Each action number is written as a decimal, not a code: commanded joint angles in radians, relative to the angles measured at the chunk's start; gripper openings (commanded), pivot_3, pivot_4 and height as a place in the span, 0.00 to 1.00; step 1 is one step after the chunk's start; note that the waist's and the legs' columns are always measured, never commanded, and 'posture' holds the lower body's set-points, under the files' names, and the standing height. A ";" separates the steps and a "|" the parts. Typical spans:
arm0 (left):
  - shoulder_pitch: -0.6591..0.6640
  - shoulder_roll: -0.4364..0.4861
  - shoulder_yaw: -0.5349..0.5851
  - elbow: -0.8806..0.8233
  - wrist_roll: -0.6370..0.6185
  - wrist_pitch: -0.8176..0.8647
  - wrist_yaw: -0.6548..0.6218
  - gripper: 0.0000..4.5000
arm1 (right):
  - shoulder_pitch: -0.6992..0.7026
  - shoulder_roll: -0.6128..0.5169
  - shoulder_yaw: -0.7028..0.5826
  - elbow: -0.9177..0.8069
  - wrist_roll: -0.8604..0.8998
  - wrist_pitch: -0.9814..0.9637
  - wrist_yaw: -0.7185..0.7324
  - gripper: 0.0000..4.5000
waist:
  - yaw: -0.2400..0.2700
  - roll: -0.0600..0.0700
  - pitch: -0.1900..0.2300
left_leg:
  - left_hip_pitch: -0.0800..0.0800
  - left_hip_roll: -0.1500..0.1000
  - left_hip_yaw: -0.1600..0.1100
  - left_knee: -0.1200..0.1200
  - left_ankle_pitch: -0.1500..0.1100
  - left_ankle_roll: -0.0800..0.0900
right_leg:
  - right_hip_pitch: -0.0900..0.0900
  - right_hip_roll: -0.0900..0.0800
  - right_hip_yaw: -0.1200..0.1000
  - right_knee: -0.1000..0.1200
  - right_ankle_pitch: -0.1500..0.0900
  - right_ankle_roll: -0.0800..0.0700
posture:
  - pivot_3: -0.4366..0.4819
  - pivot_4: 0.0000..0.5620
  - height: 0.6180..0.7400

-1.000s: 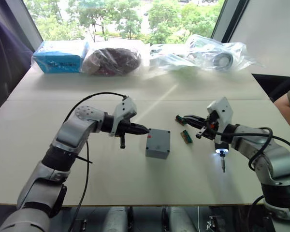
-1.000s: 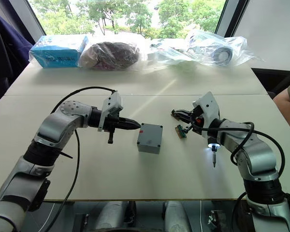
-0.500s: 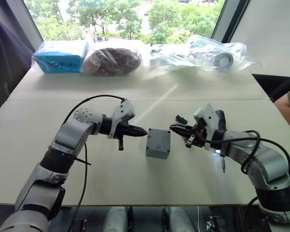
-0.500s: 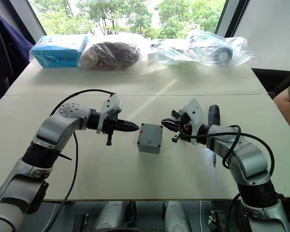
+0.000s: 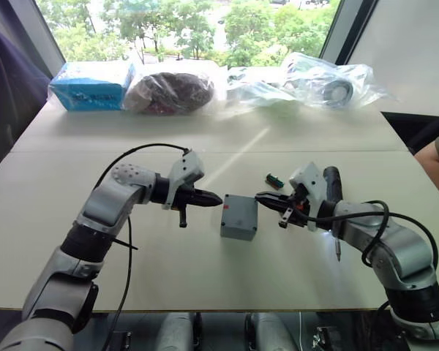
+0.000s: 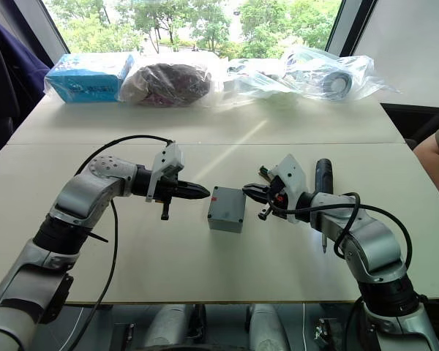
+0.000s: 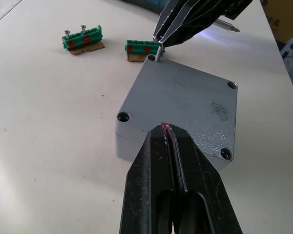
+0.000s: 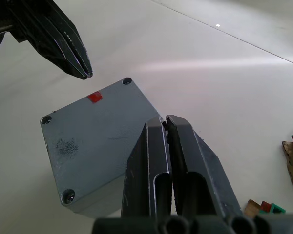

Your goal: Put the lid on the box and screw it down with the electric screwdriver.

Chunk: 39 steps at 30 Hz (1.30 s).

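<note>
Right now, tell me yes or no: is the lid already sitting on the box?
Yes. In the left wrist view the lid lies flat on the box, screw holes showing at its corners.

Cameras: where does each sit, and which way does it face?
Eye views: head stereo pair, looking forward-down over the table; both arms show.
Left wrist: looks along the shut left tool at the box; right tool opposite, pinching a screw.
Right wrist: looks along the right tool at the box; left tool beyond.
Shared: box, both tools.
</note>
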 commanded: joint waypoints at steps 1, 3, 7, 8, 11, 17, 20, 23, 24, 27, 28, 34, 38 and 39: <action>-0.008 0.002 0.010 -0.019 -0.008 -0.021 -0.002 0.00 | -0.003 -0.005 0.000 -0.002 -0.012 -0.022 0.006 0.02 | 0.001 0.000 0.000 | 0.000 0.000 0.000 0.000 0.000 0.000 | 0.000 0.000 0.000 0.000 0.000 0.000 | 0.48 0.27 1.00; -0.007 0.003 0.011 -0.019 -0.008 -0.021 -0.002 0.00 | -0.008 -0.003 0.004 0.008 -0.022 -0.029 0.008 0.02 | 0.000 0.000 0.000 | 0.000 0.000 0.000 0.000 0.000 0.000 | 0.000 0.000 0.000 0.000 0.000 0.000 | 0.48 0.27 1.00; -0.007 0.003 0.012 -0.021 -0.010 -0.019 -0.002 0.00 | -0.019 0.007 0.005 0.023 -0.031 -0.041 0.003 0.02 | 0.000 0.000 0.000 | 0.000 0.000 0.000 0.000 0.000 0.000 | 0.000 0.000 0.000 0.000 0.000 0.000 | 0.48 0.27 1.00; -0.007 0.003 0.012 -0.021 -0.009 -0.019 -0.001 0.00 | -0.021 0.008 0.005 0.026 -0.032 -0.042 0.003 0.02 | 0.000 0.000 0.000 | 0.000 0.000 0.000 0.000 0.000 0.000 | 0.000 0.000 0.000 0.000 0.000 0.000 | 0.48 0.27 1.00; -0.006 0.003 0.013 -0.021 -0.009 -0.019 0.000 0.00 | -0.025 0.012 0.001 0.028 -0.031 -0.041 0.002 0.02 | 0.001 0.000 0.000 | 0.000 0.000 0.000 0.000 0.000 0.000 | 0.000 0.000 0.000 0.000 0.000 0.000 | 0.48 0.27 1.00; -0.007 0.001 0.013 -0.018 -0.009 -0.021 0.002 0.00 | -0.024 0.010 -0.006 0.029 -0.029 -0.037 0.000 0.02 | 0.000 0.000 0.000 | 0.000 0.000 0.000 0.000 0.000 0.000 | 0.000 0.000 0.000 0.000 0.000 0.000 | 0.48 0.27 1.00; -0.011 -0.003 0.011 -0.014 -0.008 -0.024 0.001 0.00 | -0.020 0.011 0.000 0.029 -0.030 -0.036 0.001 0.02 | 0.000 0.000 0.000 | 0.000 0.000 0.000 0.000 0.000 0.000 | 0.000 0.000 0.000 0.000 0.000 0.000 | 0.48 0.27 1.00; -0.011 -0.003 0.012 -0.017 -0.009 -0.022 0.001 0.00 | -0.013 0.014 0.006 0.022 -0.027 -0.032 0.000 0.02 | 0.000 0.000 0.000 | 0.000 0.000 0.000 0.000 0.000 0.000 | 0.000 0.000 0.000 0.000 0.000 0.000 | 0.48 0.27 1.00; -0.012 -0.003 0.012 -0.016 -0.010 -0.022 0.000 0.00 | -0.012 0.015 0.007 0.020 -0.026 -0.030 0.000 0.02 | 0.000 0.000 0.000 | 0.000 0.000 0.000 0.000 0.000 0.000 | 0.000 0.000 0.000 0.000 0.000 0.000 | 0.48 0.27 1.00; -0.013 -0.005 0.014 -0.016 -0.011 -0.021 0.000 0.00 | -0.009 0.014 0.008 0.017 -0.027 -0.032 0.001 0.07 | 0.000 0.000 0.000 | 0.000 0.000 0.000 0.000 0.000 0.000 | 0.000 0.000 0.000 0.000 0.000 0.000 | 0.48 0.27 1.00; -0.013 -0.007 0.015 -0.016 -0.013 -0.020 0.001 0.00 | -0.008 0.012 0.008 0.016 -0.027 -0.033 0.003 0.13 | 0.000 0.000 0.000 | 0.000 0.000 0.000 0.000 0.000 0.000 | 0.000 0.000 0.000 0.000 0.000 0.000 | 0.48 0.27 1.00; -0.017 -0.018 0.020 -0.019 -0.020 -0.012 0.006 0.00 | -0.010 -0.008 -0.012 0.009 -0.020 -0.025 0.016 0.63 | 0.000 0.000 0.000 | 0.000 0.000 0.000 0.000 0.000 0.000 | 0.000 0.000 0.000 0.000 0.000 0.000 | 0.48 0.27 1.00; -0.025 -0.037 0.046 -0.033 -0.050 0.000 0.014 0.00 | -0.028 0.005 -0.087 -0.005 0.047 0.072 -0.028 0.89 | 0.001 0.000 0.000 | 0.000 0.000 0.000 0.000 0.000 0.000 | 0.000 0.000 0.000 0.000 0.000 0.000 | 0.48 0.27 1.00; -0.036 -0.046 0.058 -0.043 -0.070 0.011 0.014 0.00 | -0.042 0.006 -0.139 -0.015 0.087 0.143 -0.060 0.89 | 0.001 0.000 0.000 | 0.000 0.000 0.000 0.000 0.000 0.000 | 0.000 0.000 0.000 0.000 0.000 0.000 | 0.48 0.27 1.00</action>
